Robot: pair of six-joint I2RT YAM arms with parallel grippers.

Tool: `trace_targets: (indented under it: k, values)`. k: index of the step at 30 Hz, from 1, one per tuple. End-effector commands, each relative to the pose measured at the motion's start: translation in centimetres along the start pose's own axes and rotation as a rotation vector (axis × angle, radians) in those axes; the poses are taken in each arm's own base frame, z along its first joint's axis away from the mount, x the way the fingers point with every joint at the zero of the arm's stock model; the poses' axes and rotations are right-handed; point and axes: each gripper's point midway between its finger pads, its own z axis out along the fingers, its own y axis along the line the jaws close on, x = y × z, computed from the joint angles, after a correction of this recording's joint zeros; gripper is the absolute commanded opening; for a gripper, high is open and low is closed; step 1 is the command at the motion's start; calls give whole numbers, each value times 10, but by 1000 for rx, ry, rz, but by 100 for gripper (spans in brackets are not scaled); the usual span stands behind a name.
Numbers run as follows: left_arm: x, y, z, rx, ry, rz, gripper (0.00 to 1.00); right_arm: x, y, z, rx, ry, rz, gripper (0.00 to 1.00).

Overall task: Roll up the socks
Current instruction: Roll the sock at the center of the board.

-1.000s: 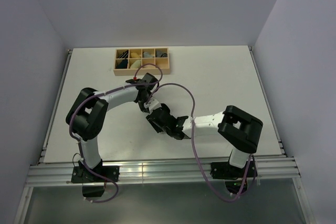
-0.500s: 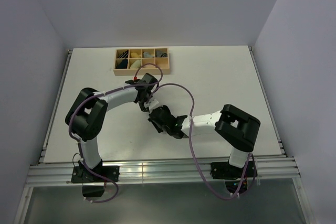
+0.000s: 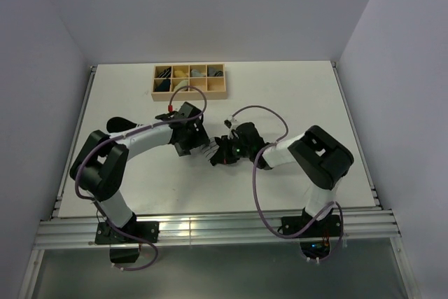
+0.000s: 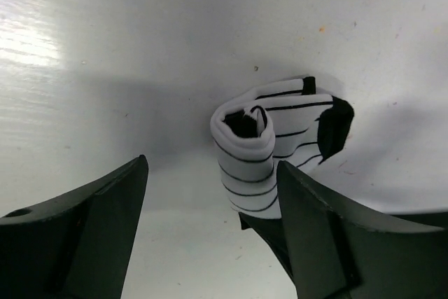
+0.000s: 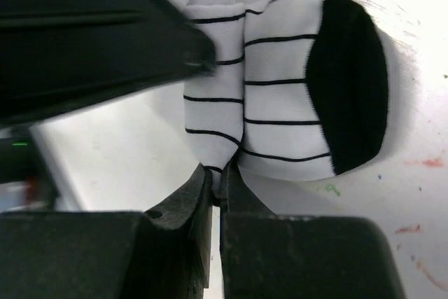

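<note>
Opened since a second ago, the left gripper [image 3: 200, 146] meets the right gripper [image 3: 217, 157] at the middle of the table [image 3: 294, 103], over the striped sock [image 3: 208, 150]. Left wrist: jaws wide, straddling the half-rolled sock. Right wrist: fingers pinched tight on the sock's edge.

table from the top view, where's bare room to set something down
Bare: the table between the wooden box and the right edge, and the near strip between the left arm and right arm. Crowded: the middle, where the left tool and right tool meet at the striped sock.
</note>
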Motion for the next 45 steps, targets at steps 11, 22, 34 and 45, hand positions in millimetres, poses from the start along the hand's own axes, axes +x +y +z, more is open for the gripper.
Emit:
trace_targets:
  k: [11,22,34,45]
  values:
    - [-2,-12,-7,129,-23,-97,73,9,-5,-1,-251,104,339,0]
    - [-4,-14,17,96,-18,-89,59,9,-11,3,-255,142,375,0]
    - [6,4,30,12,20,-58,0,1,-26,-10,-93,118,230,34]
    - [2,1,13,-74,65,20,1,-51,-3,-40,278,-132,-211,50]
